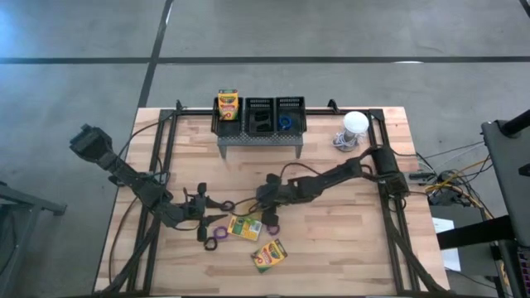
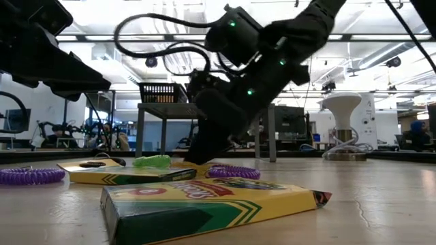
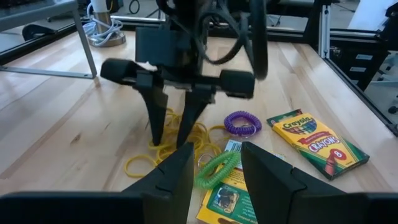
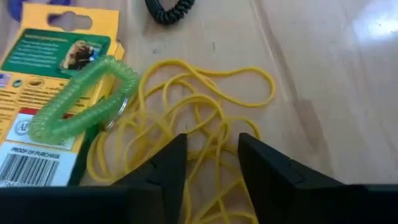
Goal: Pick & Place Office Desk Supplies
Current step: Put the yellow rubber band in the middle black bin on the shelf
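A loose tangle of thin yellow loops (image 4: 199, 106) lies on the table. My right gripper (image 4: 212, 155) points down into it, open, with strands between its fingers; it also shows in the left wrist view (image 3: 169, 142). A green coil loop (image 3: 217, 168) rests on a crayon box (image 3: 230, 199), just ahead of my open left gripper (image 3: 216, 158). A purple coil (image 3: 242, 123) and a second crayon box (image 3: 317, 143) lie beyond. A black coil (image 4: 169, 9) lies past the yellow tangle. Three black mesh bins (image 1: 259, 116) sit on the grey stand; one holds a crayon box (image 1: 228, 103). My right gripper comes from above, pointing down, its fingertips (image 3: 157, 138) set into the yellow tangle (image 3: 186, 146) on the table. Strands run through the gap between the fingers. Whether the fingers touch the strands, I cannot tell.
The grey perforated stand (image 1: 258, 141) is at the far edge, with a white ball-like object and cable (image 1: 354, 124) to its right. Another purple coil (image 1: 219, 233) and a crayon box (image 1: 269, 255) lie nearer the near edge. Black frame rails (image 1: 166, 141) run along both sides.
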You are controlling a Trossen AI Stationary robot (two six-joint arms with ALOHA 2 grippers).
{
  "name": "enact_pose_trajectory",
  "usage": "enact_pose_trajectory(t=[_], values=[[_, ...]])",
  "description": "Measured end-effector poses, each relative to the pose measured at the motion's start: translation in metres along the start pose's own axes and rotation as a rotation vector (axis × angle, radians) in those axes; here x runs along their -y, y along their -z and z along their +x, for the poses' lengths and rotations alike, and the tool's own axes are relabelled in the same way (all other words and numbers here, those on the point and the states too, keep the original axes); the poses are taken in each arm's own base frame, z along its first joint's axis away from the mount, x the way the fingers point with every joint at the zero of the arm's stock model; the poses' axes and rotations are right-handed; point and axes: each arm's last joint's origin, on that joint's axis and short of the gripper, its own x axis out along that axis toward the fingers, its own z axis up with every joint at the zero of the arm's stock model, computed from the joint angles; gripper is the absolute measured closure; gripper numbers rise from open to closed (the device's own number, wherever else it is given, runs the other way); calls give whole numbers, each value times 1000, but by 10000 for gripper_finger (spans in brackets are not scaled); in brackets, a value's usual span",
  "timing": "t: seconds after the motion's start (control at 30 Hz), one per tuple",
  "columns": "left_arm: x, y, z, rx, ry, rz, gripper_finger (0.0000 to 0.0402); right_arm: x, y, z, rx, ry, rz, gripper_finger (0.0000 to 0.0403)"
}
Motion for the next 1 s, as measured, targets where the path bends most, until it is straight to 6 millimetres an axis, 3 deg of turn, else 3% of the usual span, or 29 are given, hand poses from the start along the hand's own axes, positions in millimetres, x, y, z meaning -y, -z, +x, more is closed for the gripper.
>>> enact_pose_trajectory(t=[0.2, 0.37, 0.53, 0.7, 1.0], values=[[0, 0, 0, -2, -1, 2, 266, -11, -18, -15, -78, 46, -64, 382], [0, 1, 0, -7, -3, 6, 266, -24, -40, -48, -32, 124, -103, 394], [0, 1, 0, -7, -2, 7, 266, -31, -45, -69, 42, 135, -97, 394], [0, 1, 0, -7, -2, 6, 266, -30, -30, -60, -5, 55, -76, 366], [0, 1, 0, -7, -2, 6, 266, -31, -2, -18, -19, -29, -92, 254]])
